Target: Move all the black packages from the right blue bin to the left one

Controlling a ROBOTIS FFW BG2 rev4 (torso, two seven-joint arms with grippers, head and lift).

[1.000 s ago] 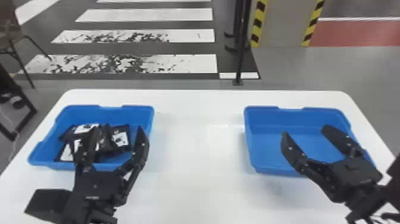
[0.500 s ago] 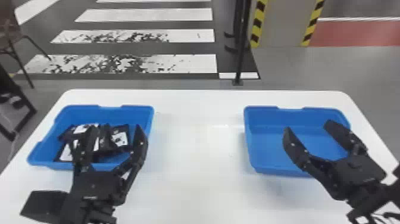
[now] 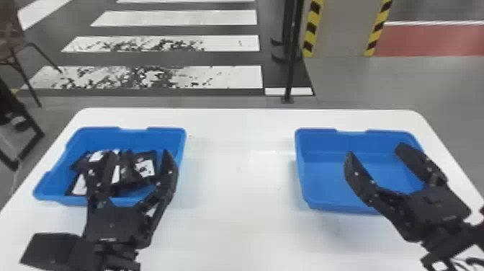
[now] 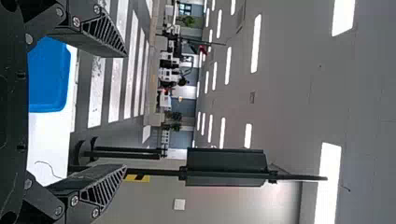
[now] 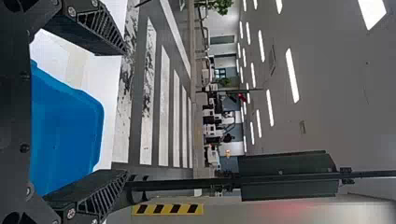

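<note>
While the left gripper (image 3: 140,152) points forward at the left blue bin (image 3: 167,130), its two fingers stand well apart, and the black packages (image 3: 146,168) show behind them and in the gap between. The packages lie in that bin in a loose, overlapping heap, several with white patches facing up, mostly behind the claw's left finger and out to its left. How high the claw is above the heap, I cannot tell. The bin's far rim runs beyond the fingertips, and its near left corner sits out to the claw's left.

Over on the other side, the right gripper (image 3: 374,148) has its fingers spread wide too, seen against the right blue bin (image 3: 318,173). Bare blue bin floor shows between those fingers and to the left of them. The white table (image 3: 239,223) lies under both bins and stretches between the two claws. Past the table, ahead of and between the claws, a black post (image 3: 292,68) stands on the floor, with a striped crossing (image 3: 230,77) to the left of its foot
</note>
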